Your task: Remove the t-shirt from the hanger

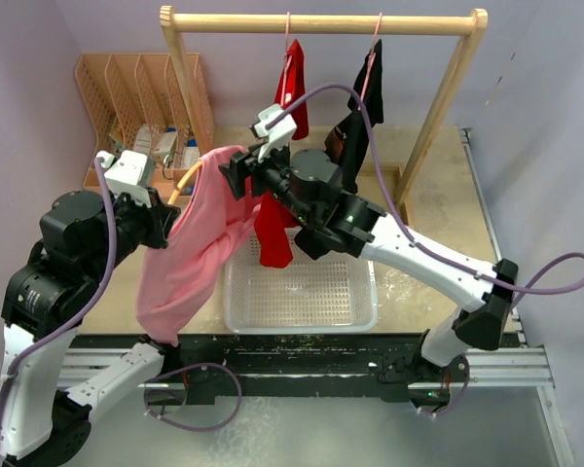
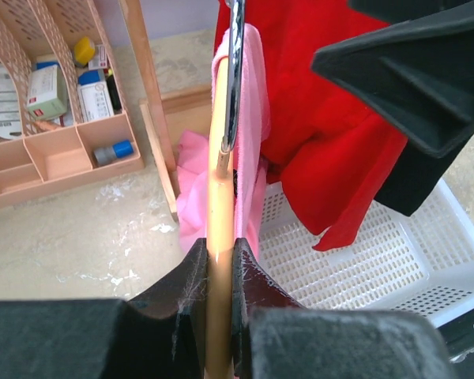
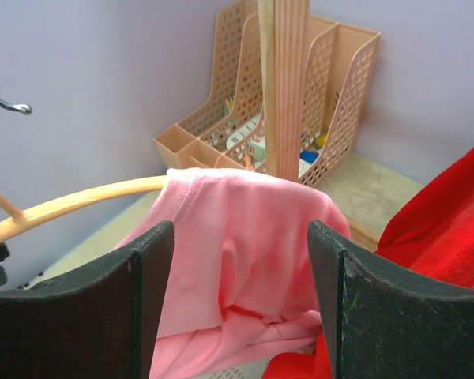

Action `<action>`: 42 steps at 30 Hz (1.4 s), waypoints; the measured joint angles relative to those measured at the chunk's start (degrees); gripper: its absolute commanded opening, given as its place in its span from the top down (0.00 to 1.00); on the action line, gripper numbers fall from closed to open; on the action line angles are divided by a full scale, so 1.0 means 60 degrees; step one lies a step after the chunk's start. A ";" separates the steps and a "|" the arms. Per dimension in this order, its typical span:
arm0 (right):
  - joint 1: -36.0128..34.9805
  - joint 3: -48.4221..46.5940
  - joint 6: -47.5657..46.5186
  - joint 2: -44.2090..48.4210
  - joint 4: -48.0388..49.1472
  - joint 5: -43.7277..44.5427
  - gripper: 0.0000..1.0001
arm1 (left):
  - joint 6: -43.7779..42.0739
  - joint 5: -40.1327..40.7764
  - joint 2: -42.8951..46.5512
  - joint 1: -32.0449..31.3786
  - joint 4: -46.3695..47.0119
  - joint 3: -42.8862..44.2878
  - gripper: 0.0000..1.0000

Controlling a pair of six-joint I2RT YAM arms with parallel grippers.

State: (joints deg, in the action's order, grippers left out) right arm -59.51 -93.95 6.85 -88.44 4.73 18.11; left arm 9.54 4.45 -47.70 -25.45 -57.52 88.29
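A pink t-shirt hangs on a tan wooden hanger, held in the air left of the rack. My left gripper is shut on the hanger's arm; it shows in the top view at the shirt's left edge. The hanger's metal hook points away from me. My right gripper is open, its jaws wide apart on either side of the pink shirt's shoulder, which drapes over the hanger's end. In the top view the right gripper is at the shirt's top right.
A white perforated basket sits below the shirts. A wooden rack holds a red shirt and a black shirt. More red cloth hangs under my right wrist. A peach file organizer stands at the back left.
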 measured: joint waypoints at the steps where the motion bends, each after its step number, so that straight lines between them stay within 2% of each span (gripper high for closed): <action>1: 0.0000 -0.0007 0.0000 -0.0131 0.0004 0.0004 0.31 | 0.0011 0.0000 0.0000 0.0000 0.0000 -0.0076 1.00; 11: -0.0138 -0.0499 0.0015 -0.0933 0.0066 -0.0189 0.33 | 0.0160 0.0047 0.0168 0.0000 0.0295 -0.0565 1.00; 27: -0.0776 -0.0641 -0.0007 -0.1027 0.0080 -0.0310 0.35 | 0.0211 0.0226 0.0171 0.0000 0.0659 -0.0820 1.00; 30: -0.0827 -0.0645 -0.0011 -0.1129 0.0178 -0.0164 0.33 | 0.0240 0.0222 0.0186 0.0000 0.0707 -0.0882 1.00; 35: -0.0831 -0.0645 -0.0011 -0.1475 0.0321 0.0149 0.25 | 0.0240 0.0219 0.0186 0.0000 0.0725 -0.0951 1.00; 39: -0.0831 -0.0645 -0.0015 -0.1785 0.0390 0.0605 0.25 | 0.0244 0.0211 0.0189 0.0000 0.0729 -0.0951 1.00; 42: -0.0831 -0.0645 -0.0015 -0.1942 0.0455 0.0903 0.29 | 0.0244 0.0211 0.0222 0.0000 0.0729 -0.0951 1.00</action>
State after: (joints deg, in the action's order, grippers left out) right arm -64.49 -97.82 6.76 -100.09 7.46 23.53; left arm 11.00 5.72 -46.37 -25.45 -53.15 82.59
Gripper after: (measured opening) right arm 0.745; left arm 0.133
